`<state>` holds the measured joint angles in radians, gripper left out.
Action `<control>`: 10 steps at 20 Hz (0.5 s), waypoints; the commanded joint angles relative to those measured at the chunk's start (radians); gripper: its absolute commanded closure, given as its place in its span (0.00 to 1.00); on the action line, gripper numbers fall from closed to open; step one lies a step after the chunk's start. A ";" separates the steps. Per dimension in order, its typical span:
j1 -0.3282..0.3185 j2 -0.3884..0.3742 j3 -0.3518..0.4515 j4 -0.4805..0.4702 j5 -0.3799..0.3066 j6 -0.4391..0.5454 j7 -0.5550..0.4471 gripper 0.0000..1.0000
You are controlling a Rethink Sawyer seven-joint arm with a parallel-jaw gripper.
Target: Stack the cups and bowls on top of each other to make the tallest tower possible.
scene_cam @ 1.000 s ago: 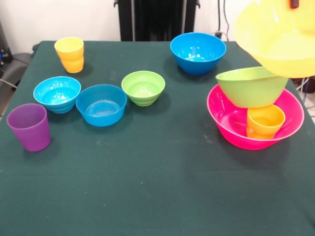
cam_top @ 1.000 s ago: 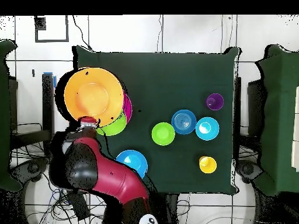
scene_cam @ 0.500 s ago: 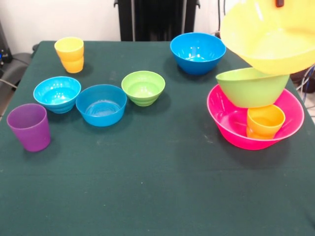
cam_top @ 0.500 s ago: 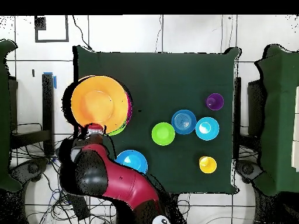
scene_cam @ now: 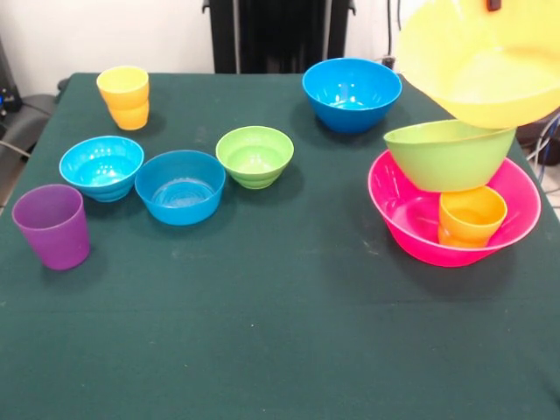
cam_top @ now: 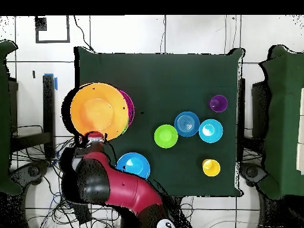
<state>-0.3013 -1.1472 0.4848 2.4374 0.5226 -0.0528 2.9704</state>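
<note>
My gripper [scene_cam: 496, 4] shows only at the top edge of the front view and is shut on the rim of the large orange bowl [scene_cam: 481, 61]. It holds the bowl tilted in the air, just above the tower. The tower is a large pink bowl [scene_cam: 402, 219] holding an orange cup [scene_cam: 471, 217], with a medium green bowl [scene_cam: 446, 157] tilted on the cup. In the overhead view the orange bowl [cam_top: 99, 111] covers most of the tower. Only the pink rim [cam_top: 130, 108] and a sliver of the green bowl show there, with the gripper [cam_top: 94, 136] at the bowl's near edge.
On the table are a medium blue bowl [scene_cam: 352, 92], a small green bowl [scene_cam: 255, 155], a small blue bowl [scene_cam: 180, 185], a cyan bowl [scene_cam: 101, 166], a purple cup [scene_cam: 52, 225] and a yellow cup [scene_cam: 124, 96]. The tower stands near the table's edge.
The gripper has carried the large orange bowl a short way, still above the tower. Over the last half second it shifted only slightly. The other ware has not moved.
</note>
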 commanded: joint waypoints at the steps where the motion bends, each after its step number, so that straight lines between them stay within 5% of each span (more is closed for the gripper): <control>1: -0.023 0.031 0.079 0.056 -0.070 -0.091 0.260 1.00; 10: -0.045 0.089 0.072 0.070 -0.117 -0.146 0.248 1.00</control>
<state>-0.3110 -1.1344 0.5097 2.4635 0.4706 -0.1081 2.9739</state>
